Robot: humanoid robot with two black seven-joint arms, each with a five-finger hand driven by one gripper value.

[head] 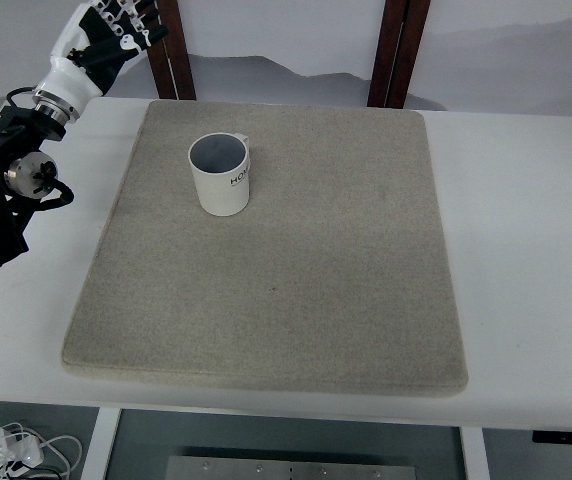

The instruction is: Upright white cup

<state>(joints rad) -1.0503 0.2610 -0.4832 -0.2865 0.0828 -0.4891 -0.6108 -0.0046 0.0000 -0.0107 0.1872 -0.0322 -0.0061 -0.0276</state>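
cup (220,175): it stands upright on the mat (286,300), mouth up, in the far left part, well in from every edge. dark print faces you; a bit of handle shows at the far right of the rim.
mat: grey felt pad lying flat on the table (526,250), covering most of the middle.
left hand (106,30): raised at the far left corner, off the mat and well apart from the cup. it holds nothing. you can see the fingers (131,12) only partly at the top edge, but they are open and spread.
left arm (6,190): comes in from the left edge, bent, over the bare table beside the mat.
right arm: out of view.
task state: judged from how the cup sits, the uprighting looks done; what remains for you is a clean finish.
step in hand: you seem to be clearing the hand away from the cup.
how to do it well: keep the hand high and to the left as you retreat, so no finger or forearm sweeps across the mat. don't cut back over the rim. move slowly enough that the wrist cable near the arm doesn't swing toward the cup.
check: confirm the base sits flat on the felt, with no lean, before you rest the arm.
risk: the soft mat may let a nudged cup rock, so leave a wide margin.
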